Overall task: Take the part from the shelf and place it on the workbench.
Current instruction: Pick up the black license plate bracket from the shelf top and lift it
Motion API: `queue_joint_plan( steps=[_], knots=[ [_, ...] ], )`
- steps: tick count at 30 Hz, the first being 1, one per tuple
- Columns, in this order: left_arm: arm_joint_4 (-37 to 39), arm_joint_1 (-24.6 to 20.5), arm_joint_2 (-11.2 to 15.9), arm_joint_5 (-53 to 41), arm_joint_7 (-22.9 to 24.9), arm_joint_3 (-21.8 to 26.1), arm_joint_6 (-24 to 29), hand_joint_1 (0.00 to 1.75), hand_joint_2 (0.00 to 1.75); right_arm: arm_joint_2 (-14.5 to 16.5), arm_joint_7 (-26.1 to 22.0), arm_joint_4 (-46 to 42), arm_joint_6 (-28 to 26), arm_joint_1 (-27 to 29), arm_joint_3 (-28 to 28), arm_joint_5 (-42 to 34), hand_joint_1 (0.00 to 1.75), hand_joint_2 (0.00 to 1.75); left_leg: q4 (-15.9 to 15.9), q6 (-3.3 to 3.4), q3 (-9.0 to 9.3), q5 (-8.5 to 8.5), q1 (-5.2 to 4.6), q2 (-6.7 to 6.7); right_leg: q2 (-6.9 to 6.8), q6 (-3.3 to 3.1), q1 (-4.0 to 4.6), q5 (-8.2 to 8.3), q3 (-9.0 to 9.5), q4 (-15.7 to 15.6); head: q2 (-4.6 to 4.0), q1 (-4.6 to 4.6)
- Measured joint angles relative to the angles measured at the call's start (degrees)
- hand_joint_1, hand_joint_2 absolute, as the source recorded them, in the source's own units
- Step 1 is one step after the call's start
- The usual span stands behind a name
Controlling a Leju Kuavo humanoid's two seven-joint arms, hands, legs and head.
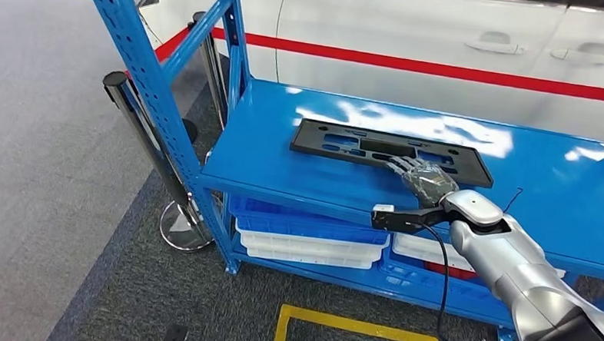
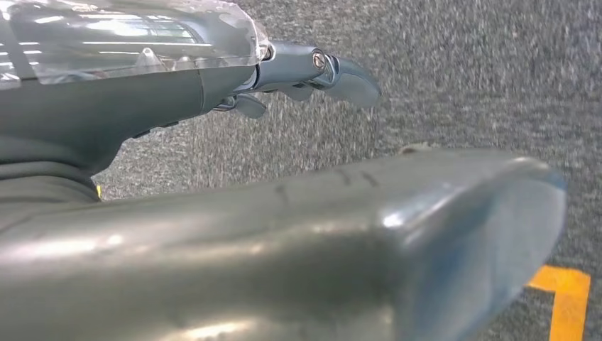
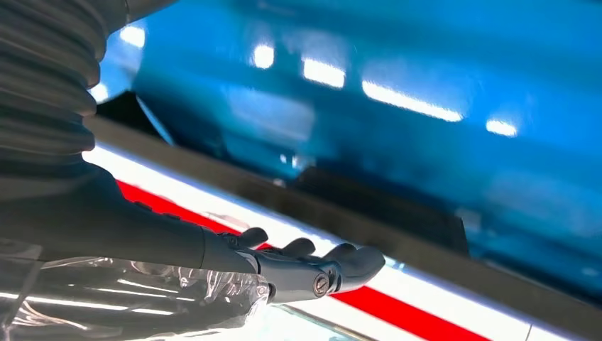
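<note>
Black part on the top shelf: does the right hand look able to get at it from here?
Probably yes. The right hand is already over the near edge of the black part, which lies flat on the blue shelf with nothing between them. Whether it touches is unclear.

right robot hand (image 1: 422, 178) covers part's (image 1: 346, 144) edge

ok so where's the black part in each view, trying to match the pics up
Head view: the black part lies flat on the blue shelf top, with the right hand over its near edge.
Left wrist view: it is not in this picture, which looks down at grey carpet.
Right wrist view: a dark blurred bar past the hand's fingers.
Shared landmark: the red stripe in front of the white car, also at.
</note>
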Motion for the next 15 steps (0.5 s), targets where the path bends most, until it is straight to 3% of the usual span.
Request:
queue_joint_plan(
  steps=[2,4,5,6,7,9,10,13,15],
  knots=[
    [0.04,0.46,0.21,-0.05,-0.17,0.0,-0.18,0.0,0.0,-0.36,-0.03,-0.04,0.07,-0.14,0.07,-0.15,0.0,1.75,-0.35,0.32,0.76,0.29,0.1,0.12,-0.17,0.15,-0.04,-2.75,-2.05,3.8,-0.01,0.01],
    [0.14,0.8,0.35,-0.14,-0.23,-0.01,-0.34,0.0,0.0,-0.63,-0.13,-0.04,-0.07,-0.17,0.17,-0.21,0.0,1.75,-0.21,0.4,0.83,0.33,0.07,0.14,-0.2,0.26,-0.01,-6.14,-5.55,10.44,-0.01,0.0],
    [0.2,0.99,0.39,-0.16,-0.22,-0.01,-0.42,0.0,0.0,-0.79,-0.17,-0.07,-0.26,-0.19,0.23,-0.29,0.0,1.75,-0.1,0.38,0.86,0.25,0.07,0.1,-0.21,0.29,-0.03,-6.85,-6.85,12.77,-0.01,0.01],
    [0.25,1.19,0.4,-0.19,-0.21,-0.01,-0.48,0.0,0.0,-0.96,-0.2,-0.22,-0.53,-0.35,0.28,-0.5,0.0,1.75,0.04,0.3,0.93,0.09,0.09,0.04,-0.23,0.32,-0.08,-6.44,-7.3,13.22,0.0,0.01],
    [0.27,1.36,0.42,-0.22,-0.21,-0.01,-0.58,0.0,0.0,-1.16,-0.2,-0.53,-0.76,-0.73,0.31,-0.81,0.0,1.75,0.23,0.16,1.06,-0.17,0.12,-0.03,-0.25,0.38,-0.13,-4.86,-6.67,11.43,0.0,0.01],
    [0.29,1.53,0.44,-0.35,-0.23,-0.02,-0.81,0.0,0.0,-1.7,-0.15,-1.65,-0.96,-2.05,0.32,-1.55,0.0,1.75,0.73,-0.34,1.33,-0.97,0.13,-0.09,-0.26,0.39,-0.14,-0.85,-3.74,4.37,-0.01,0.01],
    [0.31,1.48,0.47,-0.49,-0.23,-0.02,-0.88,0.0,0.0,-1.97,-0.08,-2.28,-0.92,-2.86,0.32,-1.8,0.0,1.75,1.06,-0.67,1.26,-1.37,0.1,-0.08,-0.24,0.12,0.04,-0.04,-2.61,1.41,-0.01,0.01],
    [0.36,1.36,0.62,-1.01,-0.11,-0.04,-0.93,0.0,0.0,-2.45,0.5,-4.13,-0.54,-4.25,0.38,-2.17,0.0,1.75,1.65,-1.54,0.99,-2.19,0.02,-0.08,-0.19,-1.5,0.49,-0.11,-1.86,-0.81,0.01,0.01],
    [0.39,1.45,0.75,-1.07,0.02,-0.04,-0.97,0.0,0.0,-2.66,1.01,-5.09,-0.41,-4.57,0.43,-2.29,0.0,1.75,1.54,-1.53,1.2,-2.38,0.02,-0.11,-0.14,-1.82,0.51,0.15,-1.66,-0.81,0.01,0.0]
  ],
)
